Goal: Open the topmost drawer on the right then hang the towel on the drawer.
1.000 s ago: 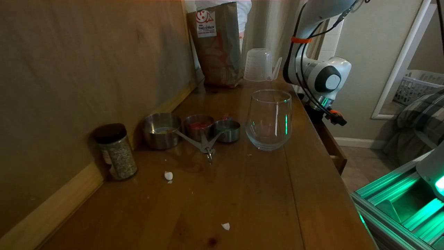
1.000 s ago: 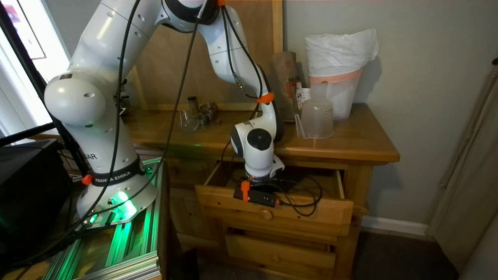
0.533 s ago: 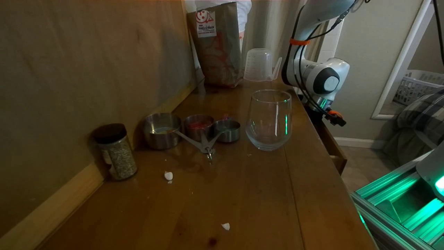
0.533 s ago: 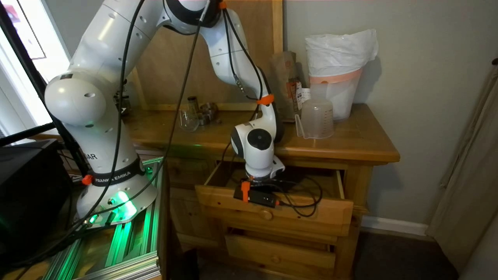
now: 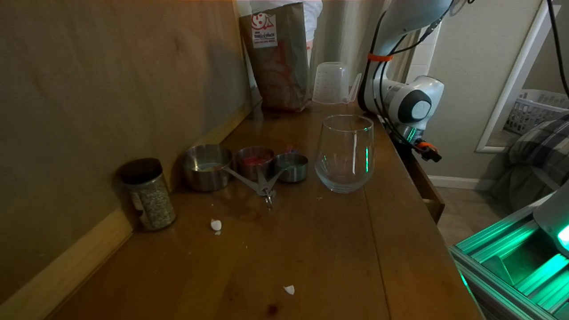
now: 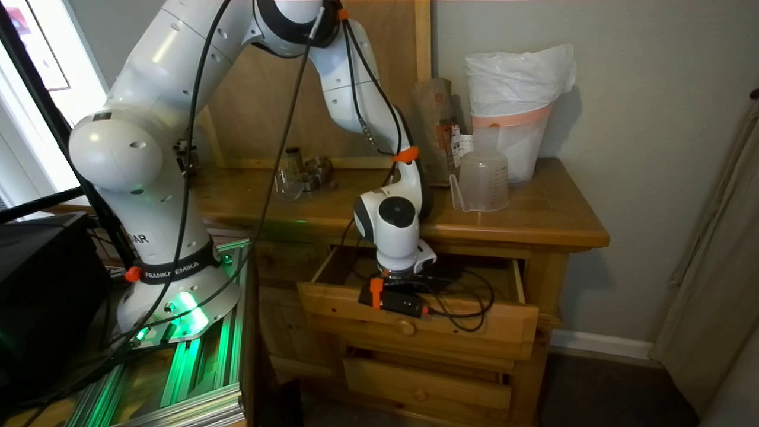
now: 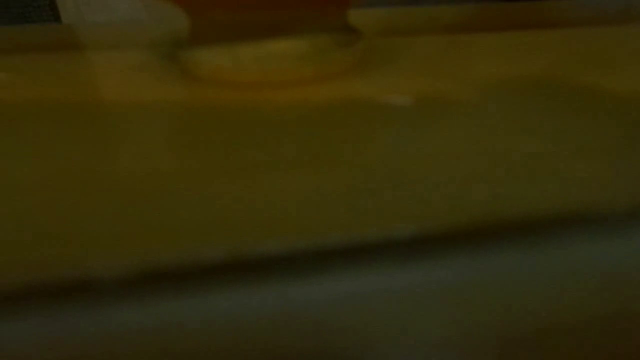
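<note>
The topmost drawer (image 6: 474,323), mid-brown wood with a round knob (image 6: 406,327), stands pulled open under the countertop. Its edge also shows in an exterior view (image 5: 427,191). My arm's wrist (image 6: 398,255) points down into the open drawer, just behind its front. The black wrist camera housing (image 6: 391,300) overhangs the front's top edge. My gripper's fingers are hidden inside the drawer in an exterior view and out of sight past the counter edge. The wrist view is dark and blurred, filled by a brownish surface (image 7: 300,160), with no fingers showing. No towel is visible.
A lower drawer (image 6: 427,382) is partly open. On the countertop (image 5: 311,249) stand a drinking glass (image 5: 344,155), metal measuring cups (image 5: 208,169), a spice jar (image 5: 151,195), a plastic measuring jug (image 6: 483,181), a paper bag (image 5: 278,62) and a lined bin (image 6: 516,118).
The forearm and wrist have shifted slightly lower and inward toward the dresser. Both drawers have not visibly moved.
</note>
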`<state>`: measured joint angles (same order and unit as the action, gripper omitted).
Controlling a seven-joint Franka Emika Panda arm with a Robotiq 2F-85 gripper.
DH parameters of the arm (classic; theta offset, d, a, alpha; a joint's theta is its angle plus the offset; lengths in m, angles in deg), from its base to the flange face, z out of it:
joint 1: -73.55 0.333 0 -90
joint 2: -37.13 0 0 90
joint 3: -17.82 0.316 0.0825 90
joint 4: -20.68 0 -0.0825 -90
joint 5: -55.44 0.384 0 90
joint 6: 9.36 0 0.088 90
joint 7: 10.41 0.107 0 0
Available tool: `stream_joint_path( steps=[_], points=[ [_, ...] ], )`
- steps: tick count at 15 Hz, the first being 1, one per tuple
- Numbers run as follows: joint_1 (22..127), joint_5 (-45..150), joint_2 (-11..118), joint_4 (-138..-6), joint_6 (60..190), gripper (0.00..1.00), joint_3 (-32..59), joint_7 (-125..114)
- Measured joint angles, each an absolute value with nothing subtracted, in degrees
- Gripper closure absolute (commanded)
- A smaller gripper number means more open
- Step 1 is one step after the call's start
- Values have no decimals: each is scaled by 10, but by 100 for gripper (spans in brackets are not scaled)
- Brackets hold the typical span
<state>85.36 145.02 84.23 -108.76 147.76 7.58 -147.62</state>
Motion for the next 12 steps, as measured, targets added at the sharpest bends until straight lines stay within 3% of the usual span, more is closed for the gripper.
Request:
stream_joint_path(
  steps=[2,11,12],
  points=[
    [854,1450,845,-1084,1480,26,76,-1474],
    [854,1449,847,-1079,1485,91,74,-1470],
    [854,1449,847,-1079,1485,94,74,-1469]
  ],
)
